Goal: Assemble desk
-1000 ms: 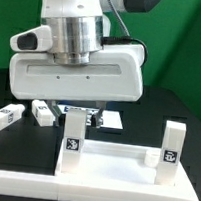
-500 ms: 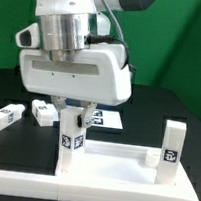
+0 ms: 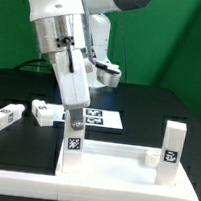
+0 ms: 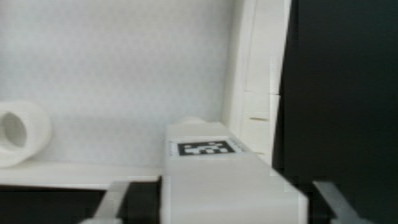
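I see the desk top (image 3: pixel 112 162) lying flat in the foreground. My gripper (image 3: pixel 75 113) leans over its corner on the exterior view's left, fingers drawn in against the held leg (image 3: pixel 73 146), which stands upright there. The second leg (image 3: pixel 171 146) stands at the right corner.

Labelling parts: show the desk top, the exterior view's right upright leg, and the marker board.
Desk top (image 3: pixel 112 167): exterior view, bare floor.
Upright leg (image 3: pixel 170 153): exterior view, its tag.
Marker board (image 3: pixel 105 117): exterior view, printed tag.
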{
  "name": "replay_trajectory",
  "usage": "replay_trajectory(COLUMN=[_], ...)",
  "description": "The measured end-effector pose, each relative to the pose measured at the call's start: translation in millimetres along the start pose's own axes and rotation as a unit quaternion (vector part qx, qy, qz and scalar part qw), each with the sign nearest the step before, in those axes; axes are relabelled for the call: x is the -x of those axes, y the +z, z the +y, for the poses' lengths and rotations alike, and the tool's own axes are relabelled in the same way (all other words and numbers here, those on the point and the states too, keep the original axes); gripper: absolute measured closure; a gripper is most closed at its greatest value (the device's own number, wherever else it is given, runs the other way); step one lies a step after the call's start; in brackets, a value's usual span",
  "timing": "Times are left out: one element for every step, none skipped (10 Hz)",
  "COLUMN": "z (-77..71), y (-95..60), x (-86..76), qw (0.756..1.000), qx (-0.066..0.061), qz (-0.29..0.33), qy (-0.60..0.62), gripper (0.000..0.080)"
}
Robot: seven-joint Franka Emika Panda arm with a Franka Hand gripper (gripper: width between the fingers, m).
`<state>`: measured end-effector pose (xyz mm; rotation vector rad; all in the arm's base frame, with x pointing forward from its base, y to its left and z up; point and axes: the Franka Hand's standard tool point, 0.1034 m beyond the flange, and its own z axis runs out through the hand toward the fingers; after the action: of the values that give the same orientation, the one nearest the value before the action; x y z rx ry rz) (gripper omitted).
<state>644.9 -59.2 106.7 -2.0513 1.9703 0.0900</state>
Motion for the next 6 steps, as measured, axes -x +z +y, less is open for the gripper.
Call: replay_trajectory(z=[0.0,0.0,0.6,1.7,-0.2,1.1], y=[1.6,1.7,2.0,2.9,4.5,6.5], x=[3.8,3.8,4.0,4.9,5.9,8.2], qw=[1.000,1.000,1.000,0.989,0.971,0.960], qx=[0.001,0.001,0.006,0.030,0.045,0.054], qz=[0.000,0.000,0.001,0.003,-0.002,-0.009], qy=[0.009,0.003,-0.026,-0.143,-0.233,-0.273], gripper=[0.0495,0.0421,0.0421,0.0272,0.0171,0.0171])
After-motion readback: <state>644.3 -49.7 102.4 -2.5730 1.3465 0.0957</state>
